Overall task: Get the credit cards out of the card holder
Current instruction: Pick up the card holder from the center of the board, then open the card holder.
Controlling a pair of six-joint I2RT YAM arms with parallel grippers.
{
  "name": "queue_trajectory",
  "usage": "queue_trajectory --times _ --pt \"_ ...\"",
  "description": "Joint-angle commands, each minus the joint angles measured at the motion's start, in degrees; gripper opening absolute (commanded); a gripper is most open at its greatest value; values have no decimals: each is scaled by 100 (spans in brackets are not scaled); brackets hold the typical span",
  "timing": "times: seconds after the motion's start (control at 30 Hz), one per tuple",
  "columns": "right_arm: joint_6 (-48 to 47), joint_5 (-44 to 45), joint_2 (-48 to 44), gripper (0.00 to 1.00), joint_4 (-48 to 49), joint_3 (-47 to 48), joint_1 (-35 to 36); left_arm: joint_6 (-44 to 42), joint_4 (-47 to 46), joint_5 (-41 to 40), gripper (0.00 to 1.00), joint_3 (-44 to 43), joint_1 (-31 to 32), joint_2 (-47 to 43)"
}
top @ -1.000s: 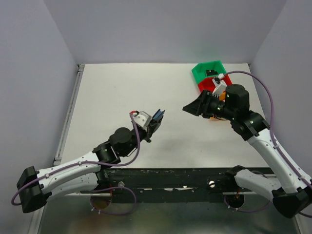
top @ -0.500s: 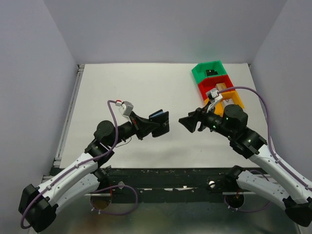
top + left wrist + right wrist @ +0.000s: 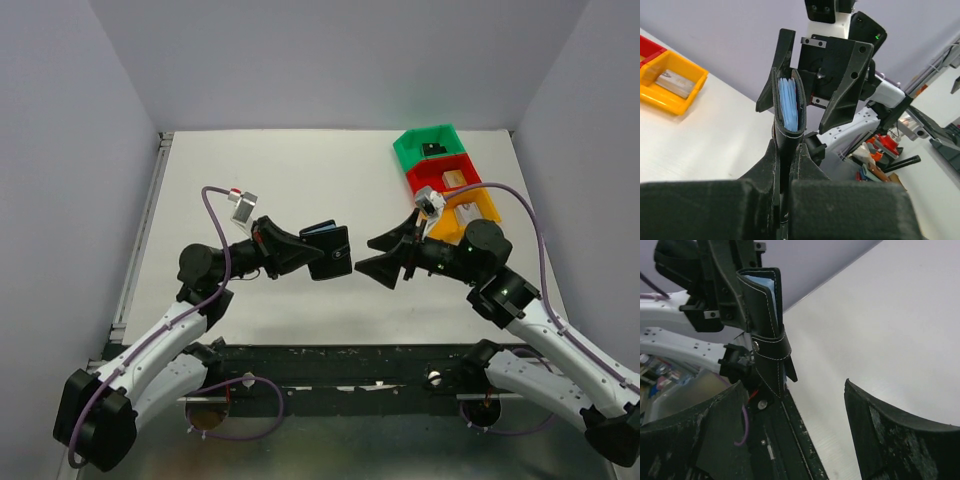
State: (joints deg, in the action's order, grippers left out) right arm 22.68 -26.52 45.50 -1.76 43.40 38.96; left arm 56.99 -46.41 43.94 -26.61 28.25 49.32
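My left gripper is shut on the left edge of the black card holder and holds it above the middle of the table. In the left wrist view the card holder stands upright between my left gripper's fingers, with thin blue-grey edges showing in its slightly open top. The credit cards are hidden inside; I cannot tell them from the pockets. My right gripper is open wide just right of the holder and faces it. In the right wrist view the card holder is ahead of my right gripper, not between its fingers.
A green bin, a red bin and an orange bin stand in a row at the back right, behind my right arm. The orange bin holds a small grey item. The table's front edge is well clear of both grippers.
My left arm has lifted the holder and turned it towards my right gripper. My right gripper has come left to face it, its jaws spreading wider.
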Motion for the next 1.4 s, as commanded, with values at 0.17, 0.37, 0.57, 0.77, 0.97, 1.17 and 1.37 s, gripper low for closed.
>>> queue_trajectory --times 0.17,0.37,0.57,0.77,0.97,1.17,1.37 --pt "887 -1644 653 86 1555 -95 24 1041 -1721 580 6 -222 -65 403" --pt "1116 -1988 1014 78 1846 37 24 1183 -1933 545 8 -230 -65 421" --pt "1432 -2278 1198 55 2258 90 33 1191 -1881 624 22 -283 -57 499" --pt "1994 -2498 1374 32 2865 55 33 1051 -1652 721 39 -283 -56 552" --pt "2206 -2533 1366 15 2927 64 33 560 -1073 651 65 -275 -65 254" --pt "2075 -2481 1357 1 2331 274 33 120 -413 510 65 -318 -56 8" --pt "1793 -2419 1322 0 1820 380 24 -92 -88 317 62 -301 -57 -159"
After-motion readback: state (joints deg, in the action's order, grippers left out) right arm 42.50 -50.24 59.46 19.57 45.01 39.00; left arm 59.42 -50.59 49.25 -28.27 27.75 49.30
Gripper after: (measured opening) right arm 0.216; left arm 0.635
